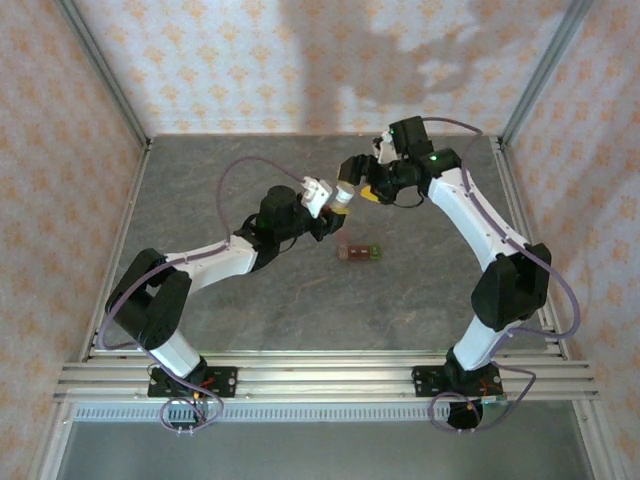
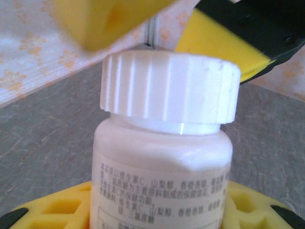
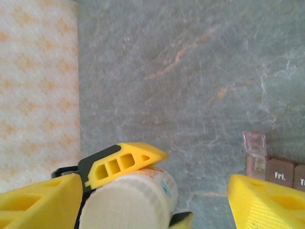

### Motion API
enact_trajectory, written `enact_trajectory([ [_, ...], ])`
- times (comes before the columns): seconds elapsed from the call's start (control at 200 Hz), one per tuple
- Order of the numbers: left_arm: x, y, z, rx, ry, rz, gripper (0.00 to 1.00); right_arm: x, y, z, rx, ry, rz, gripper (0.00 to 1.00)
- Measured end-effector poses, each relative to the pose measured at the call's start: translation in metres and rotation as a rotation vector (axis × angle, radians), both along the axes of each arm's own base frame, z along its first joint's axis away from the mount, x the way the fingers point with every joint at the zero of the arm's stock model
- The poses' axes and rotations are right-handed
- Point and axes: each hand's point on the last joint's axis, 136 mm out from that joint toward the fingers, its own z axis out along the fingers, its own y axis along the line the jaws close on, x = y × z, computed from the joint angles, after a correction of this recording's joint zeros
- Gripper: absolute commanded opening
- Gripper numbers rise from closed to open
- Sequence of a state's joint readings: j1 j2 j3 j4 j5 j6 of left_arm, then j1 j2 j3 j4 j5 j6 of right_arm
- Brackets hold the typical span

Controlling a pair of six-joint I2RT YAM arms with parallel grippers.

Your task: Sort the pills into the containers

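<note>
My left gripper (image 1: 335,200) is shut on a white pill bottle (image 2: 162,157) and holds it above the table, with its ribbed white cap (image 2: 169,86) on. My right gripper (image 1: 358,180) stands open around the cap, and its yellow fingers (image 2: 214,43) are spread to either side of it. In the right wrist view the capped bottle (image 3: 128,205) lies between the wide-apart right fingertips (image 3: 267,200), under a left finger (image 3: 124,162). The containers (image 1: 360,253) sit on the table just right of centre, and one clear lid (image 3: 255,143) is raised. The pills are hidden.
The grey stone-patterned table (image 1: 300,300) is walled by patterned panels (image 1: 60,150) at the left, back and right. The aluminium base rail (image 1: 320,380) runs along the near edge. The left arm's cable (image 1: 235,175) loops above its wrist.
</note>
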State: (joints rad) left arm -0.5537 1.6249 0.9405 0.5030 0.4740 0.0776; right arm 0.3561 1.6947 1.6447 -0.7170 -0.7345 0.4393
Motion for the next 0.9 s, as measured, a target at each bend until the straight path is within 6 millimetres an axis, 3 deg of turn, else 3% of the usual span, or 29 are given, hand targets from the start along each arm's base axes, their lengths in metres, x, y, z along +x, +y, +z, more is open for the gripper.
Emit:
enact_trajectory([
  [0.265, 0.02, 0.031, -0.001, -0.036, 0.043, 0.072, 0.0, 0.021, -0.01, 0.015, 0.025, -0.032, -0.103, 0.79],
  [0.5, 0.021, 0.023, -0.008, 0.037, 0.091, 0.016, 0.0, 0.027, -0.005, 0.018, 0.05, -0.038, -0.117, 0.79],
  [0.896, 0.02, 0.016, -0.017, 0.066, 0.147, -0.032, 0.0, 0.031, 0.023, -0.008, 0.04, 0.015, -0.077, 0.76],
])
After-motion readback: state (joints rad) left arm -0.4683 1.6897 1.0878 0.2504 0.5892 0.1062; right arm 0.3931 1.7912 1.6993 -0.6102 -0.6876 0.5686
